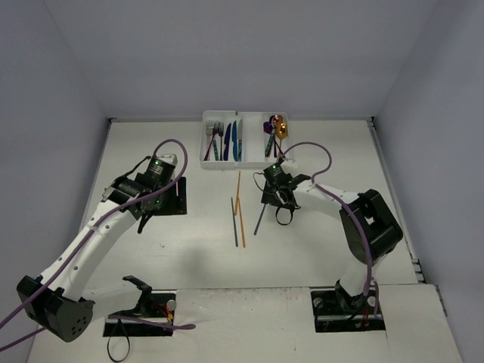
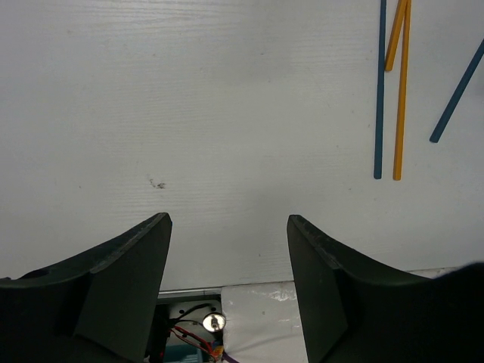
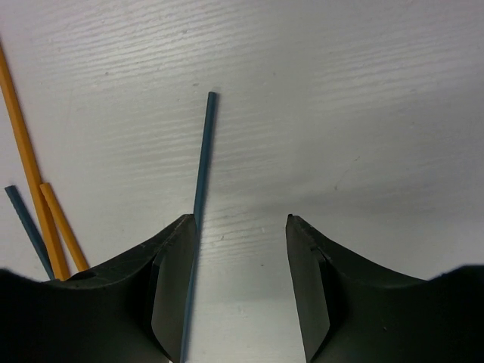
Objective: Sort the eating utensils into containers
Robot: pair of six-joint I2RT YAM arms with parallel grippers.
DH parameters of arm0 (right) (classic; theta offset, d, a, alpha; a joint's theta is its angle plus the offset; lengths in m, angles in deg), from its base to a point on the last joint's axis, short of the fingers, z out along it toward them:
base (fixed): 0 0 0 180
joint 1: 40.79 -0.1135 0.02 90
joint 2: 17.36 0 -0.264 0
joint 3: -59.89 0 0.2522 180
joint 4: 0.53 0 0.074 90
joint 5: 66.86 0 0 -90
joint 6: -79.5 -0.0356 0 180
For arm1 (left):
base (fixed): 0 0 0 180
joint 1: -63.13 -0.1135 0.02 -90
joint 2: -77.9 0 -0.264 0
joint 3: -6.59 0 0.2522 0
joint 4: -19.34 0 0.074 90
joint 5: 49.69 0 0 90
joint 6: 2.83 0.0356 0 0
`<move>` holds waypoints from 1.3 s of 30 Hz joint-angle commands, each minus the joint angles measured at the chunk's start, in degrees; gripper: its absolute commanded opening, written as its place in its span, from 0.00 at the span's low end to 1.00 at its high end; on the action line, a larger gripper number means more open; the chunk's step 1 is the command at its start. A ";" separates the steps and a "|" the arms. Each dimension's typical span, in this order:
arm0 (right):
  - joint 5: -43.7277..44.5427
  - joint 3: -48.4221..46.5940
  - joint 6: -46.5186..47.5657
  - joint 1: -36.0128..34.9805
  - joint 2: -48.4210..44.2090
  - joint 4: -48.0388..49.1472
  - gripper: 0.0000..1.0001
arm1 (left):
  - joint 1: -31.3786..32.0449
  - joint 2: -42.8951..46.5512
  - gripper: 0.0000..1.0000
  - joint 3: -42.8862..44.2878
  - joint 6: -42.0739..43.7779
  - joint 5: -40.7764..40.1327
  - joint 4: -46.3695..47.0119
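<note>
Right end effector (image 3: 240, 219) is spread, low over the tabletop (image 1: 189, 257). One blue chopstick (image 3: 203, 166) runs along the inner face of one finger, not pinched; can't tell if it touches. Second blue chopstick (image 3: 26, 219) and two orange chopsticks (image 3: 26, 162) lie loose just off to that same side, the orange pair crossing at one end. Left end effector (image 2: 229, 218) is spread too, nothing between its fingers, over bare tabletop well apart from the chopsticks. White cutlery tray (image 1: 234, 164) sits at the far edge, centre: silver cutlery (image 1: 215, 138) and blue knives (image 1: 235, 141) in the left compartments, purple, gold and copper spoons (image 1: 275, 125) on the right side.
</note>
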 commanded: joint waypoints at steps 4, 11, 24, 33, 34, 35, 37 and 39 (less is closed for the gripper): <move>2.06 -0.70 -5.45 -2.14 1.55 0.82 0.46 | -0.44 0.13 0.59 0.85 -0.11 -0.66 2.00; 1.19 0.08 -6.79 -2.54 3.78 0.73 0.30 | -0.44 0.24 0.59 0.68 -0.25 -0.54 2.03; 4.38 -7.51 2.26 -2.39 3.49 0.43 0.00 | -0.38 1.51 0.51 0.55 0.04 -1.05 1.79; 2.77 -16.78 9.81 -0.48 4.69 -0.32 0.00 | -0.44 1.62 0.38 0.50 -0.88 -1.19 1.73; 2.16 -16.50 10.03 -0.57 4.87 -0.43 0.06 | -0.44 1.59 0.38 0.50 -0.97 -1.19 1.74; 1.45 -16.16 10.24 -0.70 5.08 -0.56 0.13 | -0.44 1.54 0.38 0.50 -1.05 -1.19 1.74; 0.37 -14.89 10.75 -1.23 5.12 -0.78 0.22 | -0.44 1.53 0.38 0.42 -1.06 -1.30 1.74; -0.78 -13.48 11.04 -1.84 5.03 -0.99 0.30 | -0.44 1.50 0.38 0.43 -0.98 -1.54 1.74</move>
